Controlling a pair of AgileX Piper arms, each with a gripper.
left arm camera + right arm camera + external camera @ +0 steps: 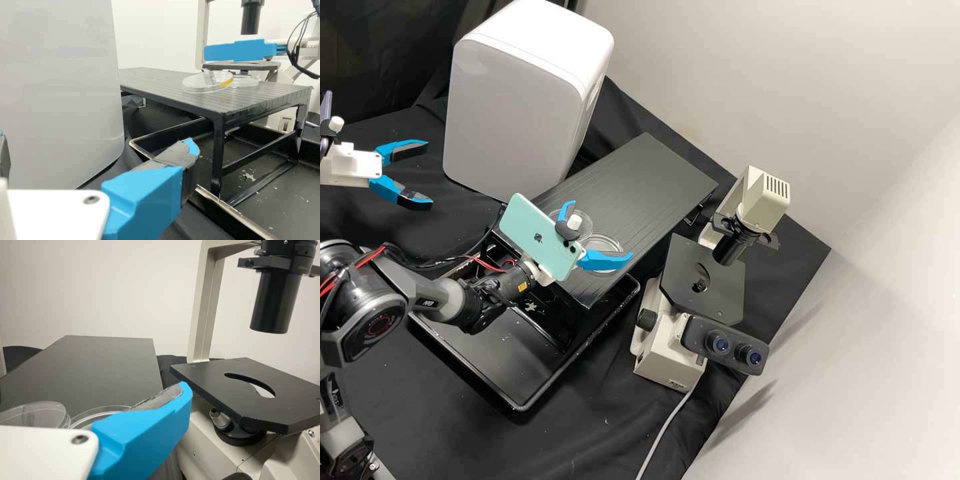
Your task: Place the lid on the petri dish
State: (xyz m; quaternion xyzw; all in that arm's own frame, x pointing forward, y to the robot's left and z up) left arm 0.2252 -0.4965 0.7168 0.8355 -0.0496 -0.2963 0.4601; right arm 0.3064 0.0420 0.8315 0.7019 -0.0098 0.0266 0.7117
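Observation:
Two clear round petri dish pieces lie side by side on the black ribbed platform (653, 180): one (561, 215) nearer the white box, the other (608, 241) nearer the microscope. I cannot tell which is the lid. From the left wrist view the nearer piece (205, 82) carries a yellow mark and the other piece (245, 81) lies behind it. My right gripper (601, 230) hovers over them, open, holding nothing; one blue finger (150, 425) shows beside the pieces (35, 412). My left gripper (427, 172) hangs open at the far left, well away.
A tall white box (527, 93) stands behind the platform. A microscope (713, 280) sits right of it, its stage (250, 390) close to my right gripper. The platform stands in a black tray (520, 360). A white wall closes the right side.

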